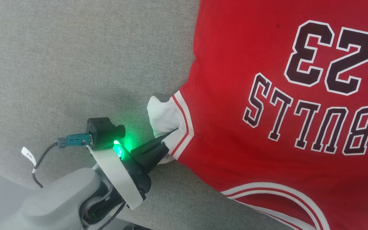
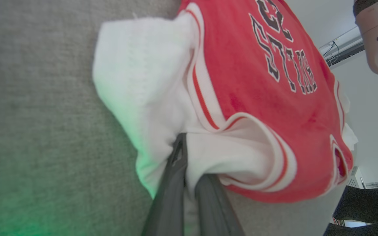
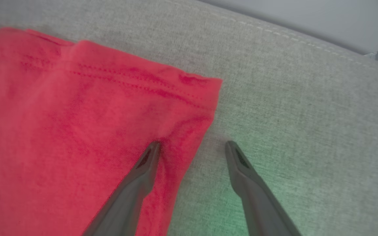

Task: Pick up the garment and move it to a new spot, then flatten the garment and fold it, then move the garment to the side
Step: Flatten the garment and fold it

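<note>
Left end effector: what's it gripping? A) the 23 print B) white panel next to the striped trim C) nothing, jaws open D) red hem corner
B: the left end effector is shut on the white panel of the garment, with the fabric bunched between its fingers right beside the striped trim.

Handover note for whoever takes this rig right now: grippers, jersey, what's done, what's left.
Left gripper: shut on the bunched white fabric at the armhole of the red Bulls jersey.
Right gripper: open at a red hem corner, one finger on the fabric, one on the grey cushion; nothing gripped.
Jersey: spread print-up on the cushion.
Done: laid out, not folded.
Left: flatten the armhole, fold, move aside.
</note>
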